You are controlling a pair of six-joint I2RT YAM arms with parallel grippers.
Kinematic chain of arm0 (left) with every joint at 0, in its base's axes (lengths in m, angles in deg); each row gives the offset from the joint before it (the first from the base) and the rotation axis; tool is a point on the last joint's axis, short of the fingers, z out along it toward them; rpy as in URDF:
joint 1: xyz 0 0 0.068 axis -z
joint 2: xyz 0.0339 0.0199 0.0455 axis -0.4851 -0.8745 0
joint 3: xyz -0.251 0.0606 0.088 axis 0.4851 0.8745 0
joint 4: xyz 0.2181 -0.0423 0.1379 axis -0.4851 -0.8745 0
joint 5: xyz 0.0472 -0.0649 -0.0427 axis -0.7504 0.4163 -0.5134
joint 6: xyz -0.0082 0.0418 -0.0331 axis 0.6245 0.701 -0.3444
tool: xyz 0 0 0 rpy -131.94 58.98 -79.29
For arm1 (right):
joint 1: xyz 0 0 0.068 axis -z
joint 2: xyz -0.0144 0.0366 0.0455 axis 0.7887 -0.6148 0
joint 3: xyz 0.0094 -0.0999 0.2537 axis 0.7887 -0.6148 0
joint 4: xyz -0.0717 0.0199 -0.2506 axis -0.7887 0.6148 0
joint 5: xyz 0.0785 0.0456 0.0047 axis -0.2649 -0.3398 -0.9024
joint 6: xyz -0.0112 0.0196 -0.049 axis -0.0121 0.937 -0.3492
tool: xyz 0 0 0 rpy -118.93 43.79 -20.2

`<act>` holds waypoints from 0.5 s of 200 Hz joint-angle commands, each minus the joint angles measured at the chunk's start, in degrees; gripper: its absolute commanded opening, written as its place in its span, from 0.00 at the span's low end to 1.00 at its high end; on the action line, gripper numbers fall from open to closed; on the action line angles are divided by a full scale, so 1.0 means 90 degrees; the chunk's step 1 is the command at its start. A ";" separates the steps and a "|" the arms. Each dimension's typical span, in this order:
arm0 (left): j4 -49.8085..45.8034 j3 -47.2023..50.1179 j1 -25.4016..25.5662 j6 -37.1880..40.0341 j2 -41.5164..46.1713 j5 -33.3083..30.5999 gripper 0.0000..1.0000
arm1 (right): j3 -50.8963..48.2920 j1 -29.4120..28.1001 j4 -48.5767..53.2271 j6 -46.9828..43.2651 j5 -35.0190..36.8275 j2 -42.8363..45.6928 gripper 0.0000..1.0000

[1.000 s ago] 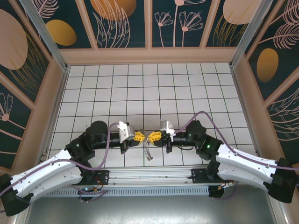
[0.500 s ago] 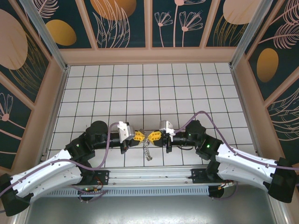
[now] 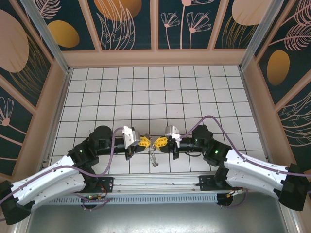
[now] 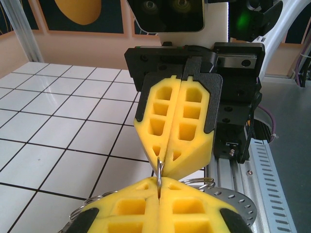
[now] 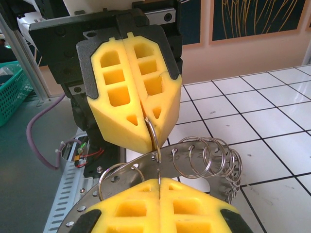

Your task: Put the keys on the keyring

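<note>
The keyring (image 3: pixel 153 156), a floppy grey metal band with holes and many small loops (image 5: pixel 210 156), hangs between my two grippers well above the near tiles. My left gripper (image 3: pixel 147 142) and right gripper (image 3: pixel 157 141) meet tip to tip, both shut. In the right wrist view the left gripper's yellow fingers (image 5: pixel 127 99) pinch one small loop (image 5: pixel 152 134) threaded through the band, and my right gripper (image 5: pixel 159 180) nips the same loop from below. The left wrist view shows that loop (image 4: pixel 159 170) caught between my left gripper (image 4: pixel 159 184) and the right fingers (image 4: pixel 177 124). The keys are out of view.
An aluminium rail (image 3: pixel 155 182) runs along the near edge under the grippers. The white tiled floor (image 3: pixel 155 97) stretches away to patterned walls on three sides. A green basket (image 5: pixel 12 90) stands off the table beyond the left arm.
</note>
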 commanded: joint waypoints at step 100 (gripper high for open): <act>0.0194 -0.0213 0.0025 0.0098 0.0039 0.0076 0.00 | 0.0295 -0.0041 -0.0275 0.0063 -0.0072 -0.0022 0.00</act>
